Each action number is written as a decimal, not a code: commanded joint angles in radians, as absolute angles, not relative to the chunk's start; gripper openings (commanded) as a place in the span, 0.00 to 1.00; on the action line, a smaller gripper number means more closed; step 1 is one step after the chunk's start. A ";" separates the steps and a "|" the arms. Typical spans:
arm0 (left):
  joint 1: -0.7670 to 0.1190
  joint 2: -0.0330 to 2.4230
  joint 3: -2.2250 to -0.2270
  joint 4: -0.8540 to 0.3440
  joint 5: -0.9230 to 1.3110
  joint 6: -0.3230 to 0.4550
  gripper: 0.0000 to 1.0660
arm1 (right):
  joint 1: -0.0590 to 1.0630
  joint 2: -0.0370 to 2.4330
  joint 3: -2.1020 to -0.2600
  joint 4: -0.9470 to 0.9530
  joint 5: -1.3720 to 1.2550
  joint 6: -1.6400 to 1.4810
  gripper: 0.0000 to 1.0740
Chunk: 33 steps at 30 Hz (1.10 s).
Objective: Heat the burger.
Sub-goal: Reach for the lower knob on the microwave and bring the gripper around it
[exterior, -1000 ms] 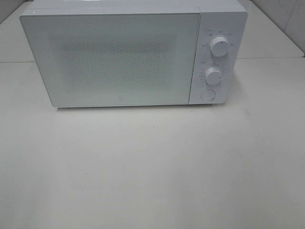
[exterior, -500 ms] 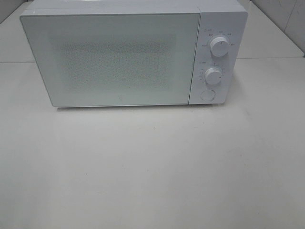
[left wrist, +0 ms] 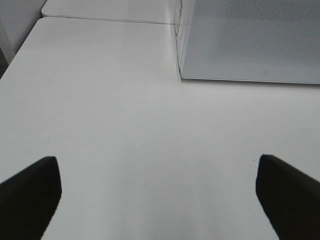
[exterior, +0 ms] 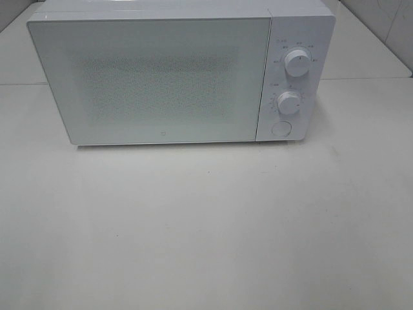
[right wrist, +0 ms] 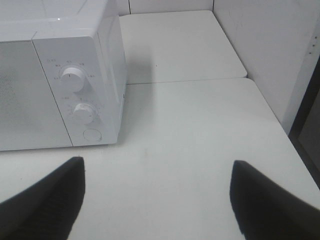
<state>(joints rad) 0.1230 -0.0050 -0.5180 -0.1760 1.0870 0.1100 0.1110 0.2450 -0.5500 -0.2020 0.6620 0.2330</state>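
Left fingers (left wrist: 30, 192) are spread wide with nothing between them, hanging over the white table (left wrist: 125, 115). Right fingers (right wrist: 47, 197) are parted wide as well and empty, above the table near the control-panel end of the white microwave (right wrist: 75, 90). The microwave sits on the table with its door (exterior: 155, 77) shut. On the panel the upper knob (exterior: 297, 62) sits over the lower knob (exterior: 289, 102), and a round button (exterior: 281, 128) is beneath. The burger shows in no view, and the frosted door hides the inside.

Microwave (exterior: 181, 77) sits at the back of the table (exterior: 206, 226). Door (exterior: 151, 81) on its left side, shut. On its right: upper knob (exterior: 297, 62), lower knob (exterior: 290, 103), button (exterior: 281, 128) below both.
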 commanded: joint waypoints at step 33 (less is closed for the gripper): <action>0.125 -0.023 -0.518 -0.180 1.073 0.109 0.92 | 0.105 0.829 -0.550 -0.261 0.000 0.228 0.71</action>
<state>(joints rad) 0.1230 -0.0050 -0.5180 -0.1760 1.0870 0.1110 0.1110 0.8010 -0.5500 -0.2450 0.0680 0.2330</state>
